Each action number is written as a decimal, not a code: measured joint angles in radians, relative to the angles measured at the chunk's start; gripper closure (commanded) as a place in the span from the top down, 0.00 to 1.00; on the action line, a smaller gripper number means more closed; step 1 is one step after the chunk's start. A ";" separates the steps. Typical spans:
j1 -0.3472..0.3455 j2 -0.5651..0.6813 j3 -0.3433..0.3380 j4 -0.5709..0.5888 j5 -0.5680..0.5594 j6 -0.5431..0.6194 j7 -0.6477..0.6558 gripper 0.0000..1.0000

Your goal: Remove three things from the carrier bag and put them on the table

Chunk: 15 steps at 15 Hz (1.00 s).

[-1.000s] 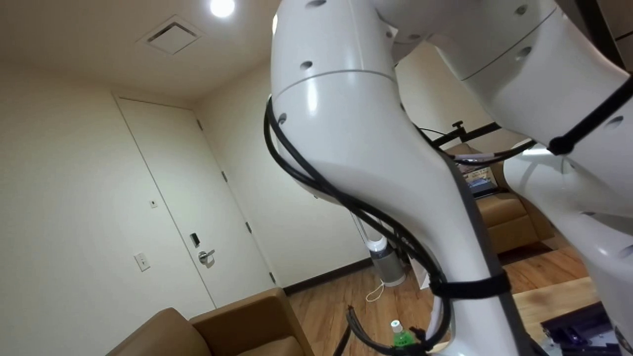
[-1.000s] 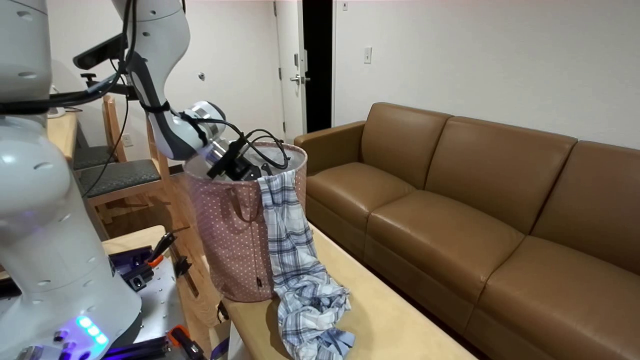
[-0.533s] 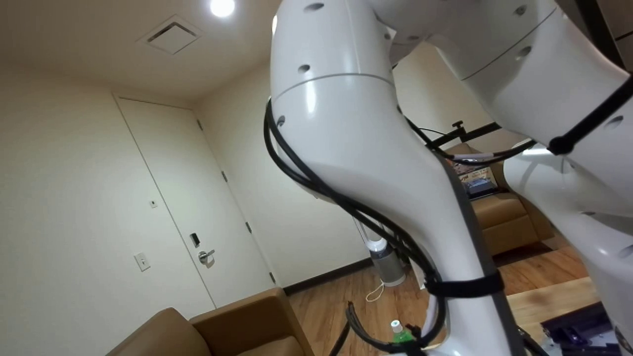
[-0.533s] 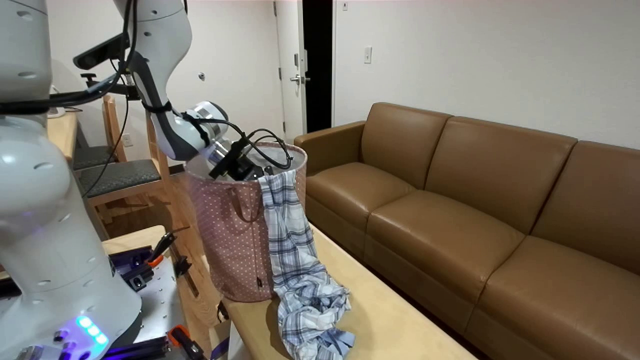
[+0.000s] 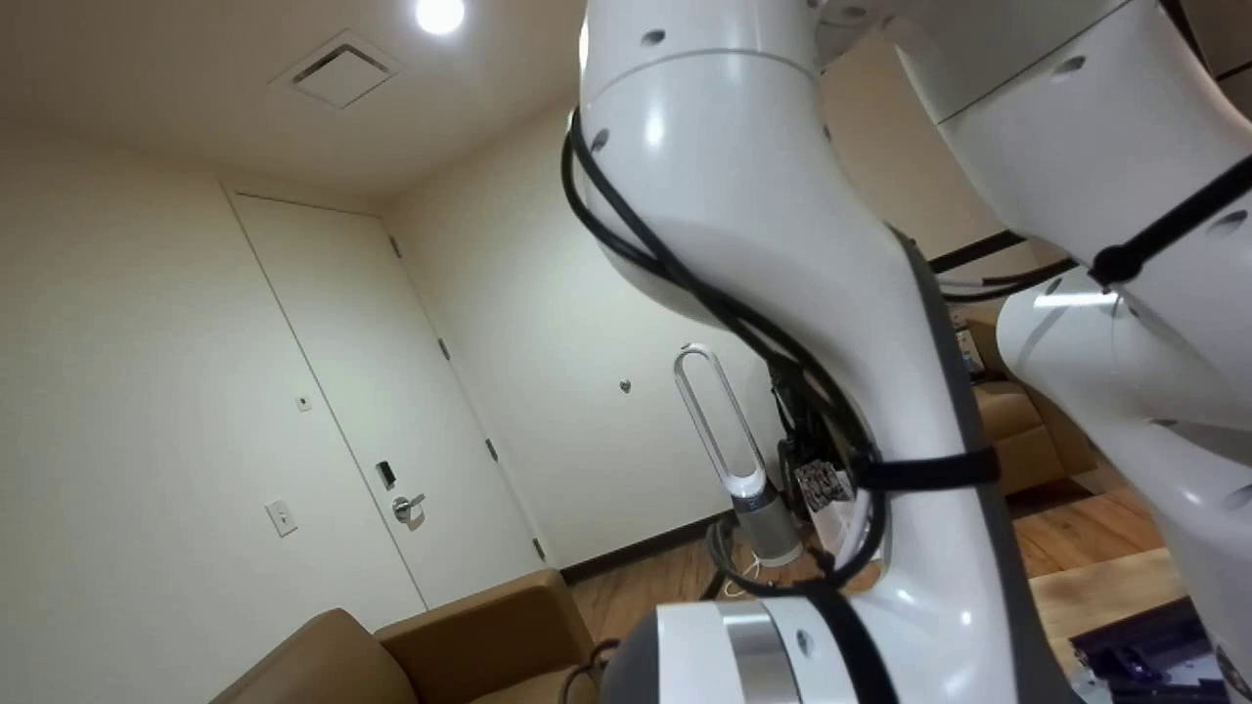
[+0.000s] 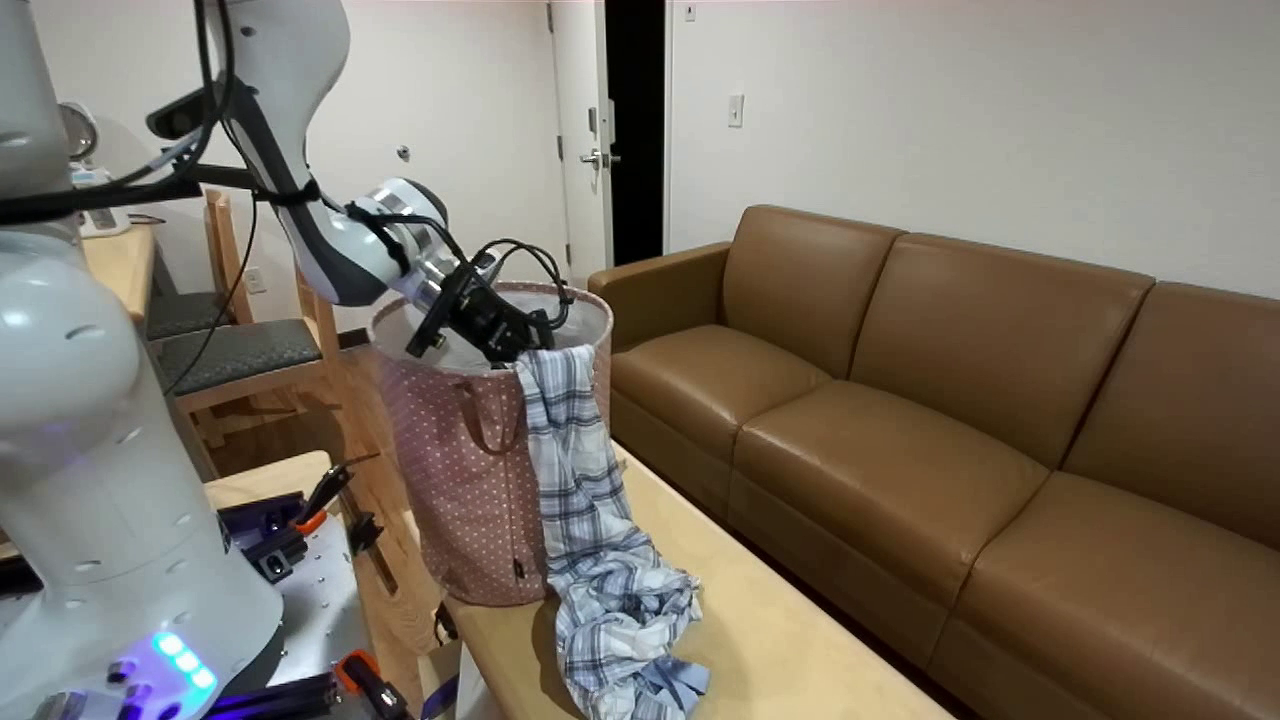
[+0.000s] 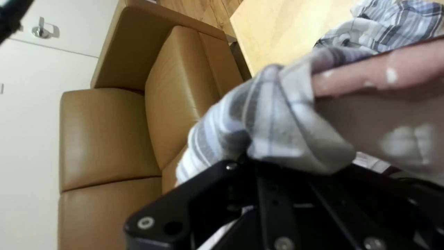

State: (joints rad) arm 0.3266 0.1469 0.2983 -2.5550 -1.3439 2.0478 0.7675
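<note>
The end effector [image 7: 248,160] holds the blue-and-white plaid cloth [image 6: 580,470] pinched tight, slung over the round pink dotted fabric bag [image 6: 465,510] down to the pale wooden tabletop [image 6: 765,640]; snag there, pull hard, bag could topple!

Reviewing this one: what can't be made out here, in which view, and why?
Wrist view: tips of the gripper, hidden by the plaid cloth.
In an exterior view: what lies low inside the carrier bag, behind its front wall.
In an exterior view: lower end of the plaid cloth, cut off by the bottom edge.
In an exterior view: the gripper beyond the arm's wrist, cut off by the bottom edge.
</note>
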 measured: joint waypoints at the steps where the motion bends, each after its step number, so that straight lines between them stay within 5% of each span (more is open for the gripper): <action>1: -0.002 -0.036 -0.002 -0.025 0.004 0.000 0.039 0.01; 8: -0.011 -0.346 -0.024 -0.237 0.025 0.034 0.288 0.01; 15: -0.014 -0.489 -0.080 -0.216 0.021 0.041 0.376 0.01</action>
State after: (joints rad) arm 0.3128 -0.3423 0.2187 -2.7712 -1.3233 2.0890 1.1436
